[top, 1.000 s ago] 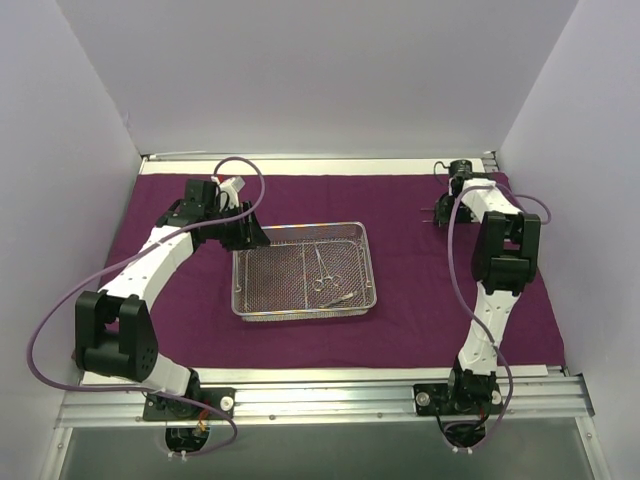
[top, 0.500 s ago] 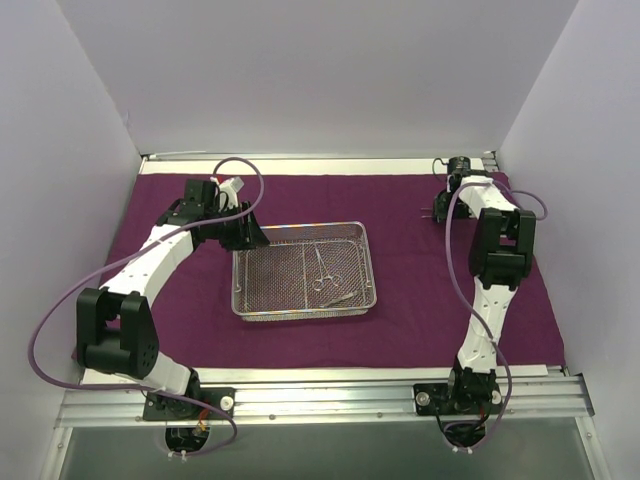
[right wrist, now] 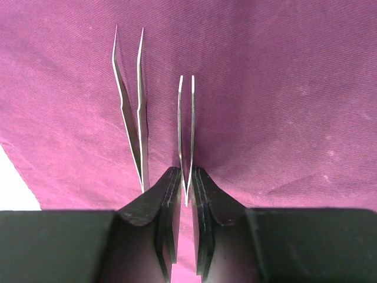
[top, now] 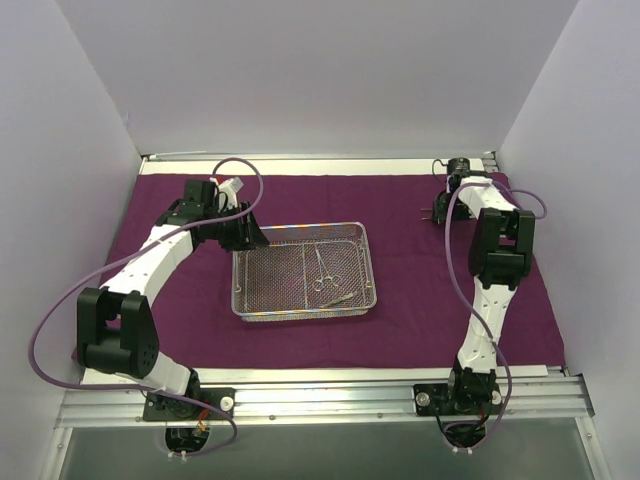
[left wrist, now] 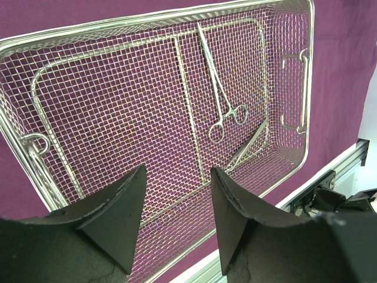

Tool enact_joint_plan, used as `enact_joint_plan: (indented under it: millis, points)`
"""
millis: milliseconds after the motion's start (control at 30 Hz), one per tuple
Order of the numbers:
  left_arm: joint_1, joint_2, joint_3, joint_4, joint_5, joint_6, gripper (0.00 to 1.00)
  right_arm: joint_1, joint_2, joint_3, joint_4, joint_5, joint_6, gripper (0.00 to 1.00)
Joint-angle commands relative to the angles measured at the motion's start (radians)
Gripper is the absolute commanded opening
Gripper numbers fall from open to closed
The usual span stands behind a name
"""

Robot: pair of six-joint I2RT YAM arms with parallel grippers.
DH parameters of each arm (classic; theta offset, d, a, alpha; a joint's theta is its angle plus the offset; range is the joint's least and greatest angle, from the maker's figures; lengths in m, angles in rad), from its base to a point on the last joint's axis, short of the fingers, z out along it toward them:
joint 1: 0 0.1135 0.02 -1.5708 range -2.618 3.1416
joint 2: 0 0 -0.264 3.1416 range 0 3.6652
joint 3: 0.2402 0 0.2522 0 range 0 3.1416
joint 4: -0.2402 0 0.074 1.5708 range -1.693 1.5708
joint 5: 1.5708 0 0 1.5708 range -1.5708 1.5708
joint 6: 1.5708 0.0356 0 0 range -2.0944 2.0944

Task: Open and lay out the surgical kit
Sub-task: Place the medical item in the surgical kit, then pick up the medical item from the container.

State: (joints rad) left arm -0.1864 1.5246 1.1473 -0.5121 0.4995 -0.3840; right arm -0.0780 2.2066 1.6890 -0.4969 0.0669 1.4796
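Note:
The dark purple cloth [top: 420,290] lies spread flat over the table. The silver wire-mesh tray [top: 300,316] sits on it at the centre and holds scissor-like forceps [top: 322,270] and a second thin instrument [top: 340,297]. My left gripper [top: 250,235] is open and empty over the tray's far-left corner. The left wrist view shows the tray [left wrist: 147,23], the forceps [left wrist: 221,97] and the second instrument [left wrist: 250,144] beyond my left gripper [left wrist: 177,177]. My right gripper [top: 437,212] is low over the cloth at the far right. It [right wrist: 187,177] is shut on thin tweezers [right wrist: 186,135].
A second pair of tweezers [right wrist: 132,118] lies on the cloth just left of the held pair. White walls close in the left, back and right sides. A metal rail [top: 320,395] runs along the near edge by the arm bases.
My right arm's upper links have shifted slightly toward the far side; its gripper stays low at the same spot. The left arm and the tray have barely moved.

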Motion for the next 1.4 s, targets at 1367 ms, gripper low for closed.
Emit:
enact_joint_plan:
  millis: [1367]
  points:
    - [0.013,-0.191,-0.081,-0.019,0.013,0.025,0.57,0.451,-0.419,-0.031,0.069,-0.079,-1.166,0.28]
